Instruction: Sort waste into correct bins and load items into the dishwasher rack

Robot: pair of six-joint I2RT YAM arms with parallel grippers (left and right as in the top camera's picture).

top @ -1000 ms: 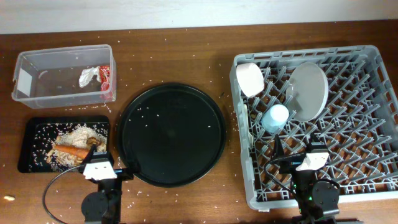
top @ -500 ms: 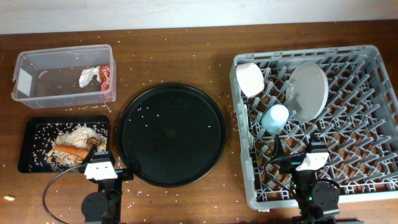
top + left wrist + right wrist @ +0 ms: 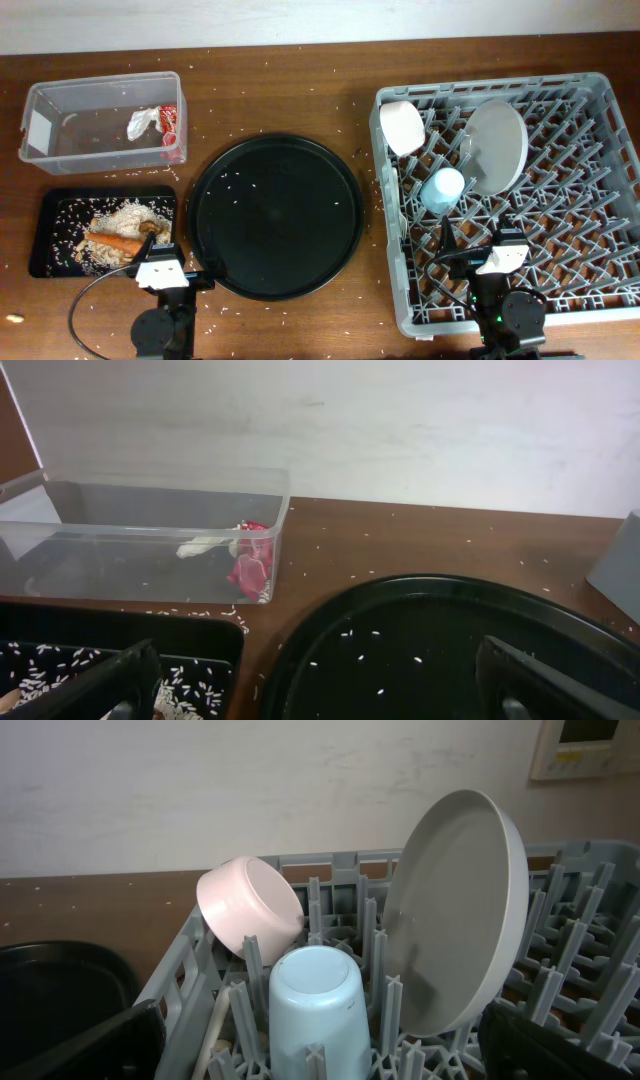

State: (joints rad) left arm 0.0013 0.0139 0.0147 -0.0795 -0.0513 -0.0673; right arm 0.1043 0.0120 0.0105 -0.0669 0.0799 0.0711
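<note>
The grey dishwasher rack [image 3: 560,290] holds the white bowl [image 3: 401,127], the grey plate [image 3: 494,146] on edge, the light-blue cup [image 3: 442,190] upside down and the white spoon [image 3: 388,183] at its left wall. They also show in the right wrist view: bowl [image 3: 250,905], plate [image 3: 455,920], cup [image 3: 320,1005], spoon [image 3: 210,1030]. The clear tub [image 3: 60,150] holds the tissue [image 3: 142,122] and red wrapper [image 3: 170,123]. The black tray [image 3: 50,205] holds the carrot [image 3: 118,241] and scraps [image 3: 125,216]. My left gripper [image 3: 320,690] and right gripper [image 3: 320,1045] are open and empty.
A large round black tray [image 3: 277,215] with rice grains lies between the bins and the rack. Rice grains are scattered over the brown table [image 3: 300,90]. A pale scrap [image 3: 14,319] lies at the front left. A wall stands behind.
</note>
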